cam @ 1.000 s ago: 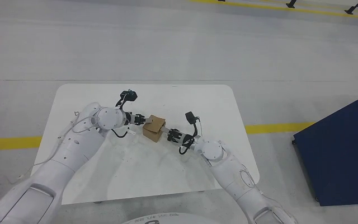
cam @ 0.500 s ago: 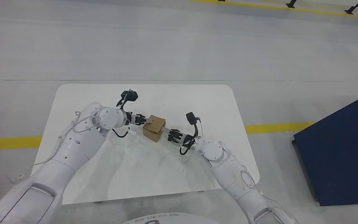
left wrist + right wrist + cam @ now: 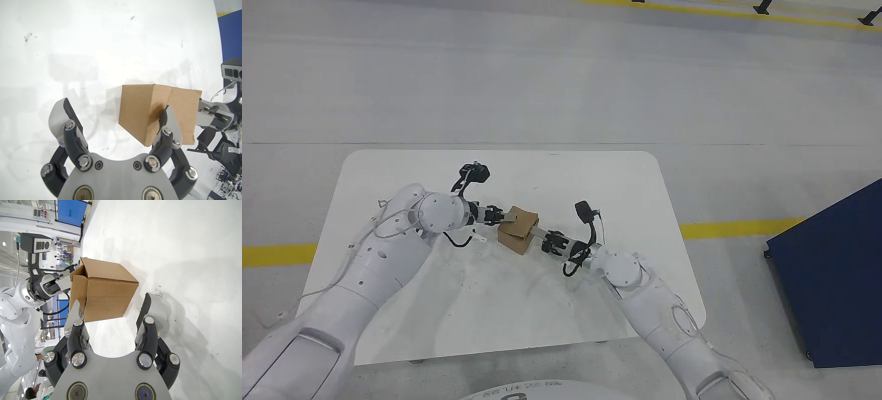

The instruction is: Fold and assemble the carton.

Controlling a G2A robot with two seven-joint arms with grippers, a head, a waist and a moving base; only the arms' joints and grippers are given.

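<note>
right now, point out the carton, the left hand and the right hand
carton (image 3: 518,228), top view, on its brown top face
left hand (image 3: 117,105), left wrist view, midway between its fingertips
right hand (image 3: 112,298), right wrist view, midway between its fingertips

I see a white desk (image 3: 392,190) with rounded corners on a pale grey floor (image 3: 562,80). A yellow stripe (image 3: 737,229) crosses the floor from 9 to 3 o'clock, showing on either side of the desk. A dark blue cabinet (image 3: 842,270) stands at 3 o'clock. A second stripe (image 3: 722,11) lies far off at 1 o'clock. Small dark marks (image 3: 28,37) speckle the desk.
</note>
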